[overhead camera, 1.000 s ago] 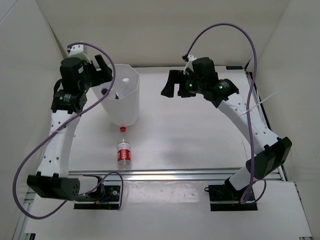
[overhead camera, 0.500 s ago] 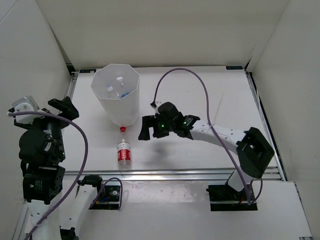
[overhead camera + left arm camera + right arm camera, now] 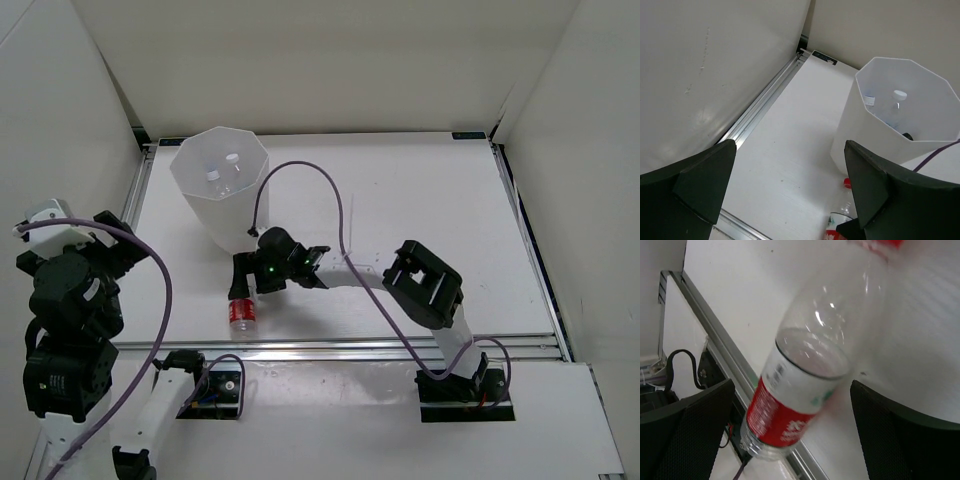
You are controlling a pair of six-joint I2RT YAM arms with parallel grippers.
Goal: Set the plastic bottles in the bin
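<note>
The bin [image 3: 222,215] stands at the back left, but at the right in the left wrist view [image 3: 875,135]. Inside it lie a white-capped bottle [image 3: 898,95], a blue-labelled bottle [image 3: 869,100] and a dark-capped one [image 3: 907,135]. The red-labelled bottle [image 3: 242,313] lies on the table in front of the bin. My right gripper [image 3: 245,288] is open, its fingers on either side of this bottle [image 3: 790,405], apart from it. My left gripper [image 3: 115,235] is open and empty, raised at the far left.
The white table [image 3: 420,200] has walls on three sides. A metal rail [image 3: 380,348] runs along the near edge, close to the bottle's base. The right arm's purple cable [image 3: 300,175] loops over the table beside the bin.
My right arm has swung down and left from the back of the table to the red-labelled bottle. My left arm has pulled back from the bin to the near left.
</note>
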